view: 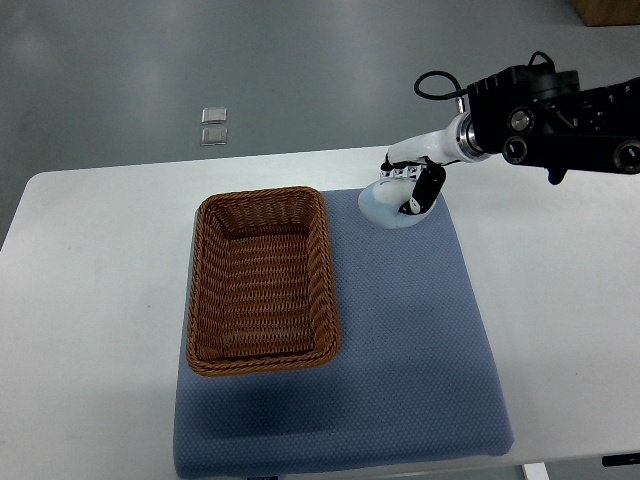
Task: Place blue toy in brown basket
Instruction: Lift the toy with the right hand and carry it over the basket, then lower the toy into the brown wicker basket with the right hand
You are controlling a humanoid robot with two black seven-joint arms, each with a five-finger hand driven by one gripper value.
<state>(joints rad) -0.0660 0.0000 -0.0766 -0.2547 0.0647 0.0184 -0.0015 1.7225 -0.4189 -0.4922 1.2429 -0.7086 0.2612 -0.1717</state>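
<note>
Where the pale tabletop (pixel 90 300) runs bare along the left side, nothing but white surface, rounded at the far left corner. Beyond its far edge, on the grey floor (pixel 300 70), two small clear square items (pixel 213 125), one just behind the other, too small to identify. Next, toward the middle, a blue-grey mat (pixel 420 350) spread over the tabletop, reaching to the near edge. Resting on the mat's left portion, a brown wicker basket (pixel 205 300), rectangular, upright, long side running away from the camera, interior showing only weave. Just right of the basket's far corner, at the mat's far edge, a pale blue toy (pixel 385 208), rounded and low, apart from the basket and outside it. Clamped over the toy from the right, the right hand (pixel 412 190), white with black fingers (pixel 430 188) curled down around the toy's right side, in contact with it. Further right, white forearm leading into a black arm housing (pixel 560 125) with a looped cable, entering from the right edge.
</note>
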